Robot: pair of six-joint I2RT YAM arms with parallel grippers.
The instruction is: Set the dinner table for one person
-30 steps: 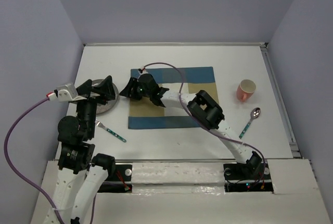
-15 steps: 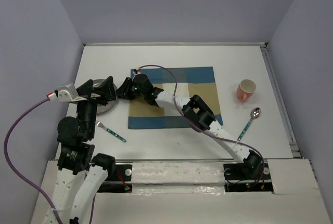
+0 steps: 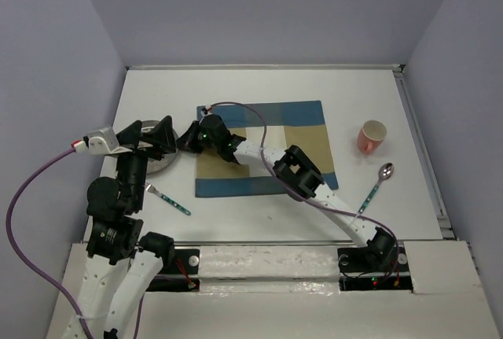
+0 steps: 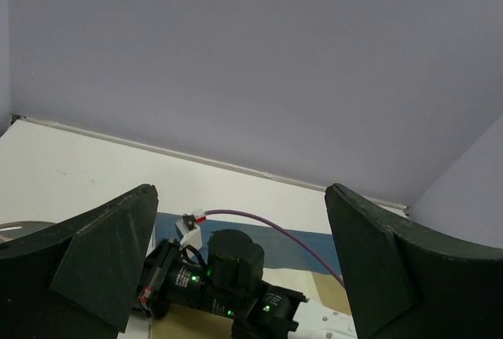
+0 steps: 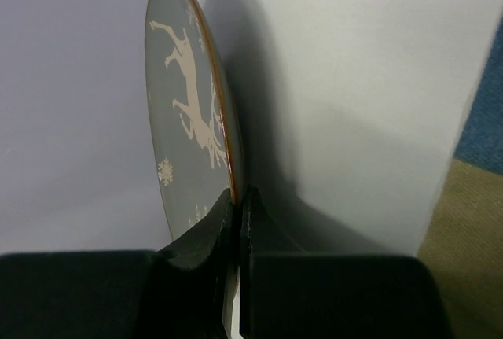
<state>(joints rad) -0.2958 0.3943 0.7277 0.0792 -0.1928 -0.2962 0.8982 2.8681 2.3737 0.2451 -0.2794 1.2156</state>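
Two tools in play: my right tool (image 5: 238, 197) pinches reindeer plate (image 5: 189, 119) rim, prob. to drag it onto checked placemat (image 3: 302, 123); left tool (image 4: 240, 197) spread wide, empty.

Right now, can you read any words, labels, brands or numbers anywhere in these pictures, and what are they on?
No text can be read.
Grey round plate: a white deer and snowflakes, no words.
Black motor housing on the right arm: faint pale marks, too blurred to read.
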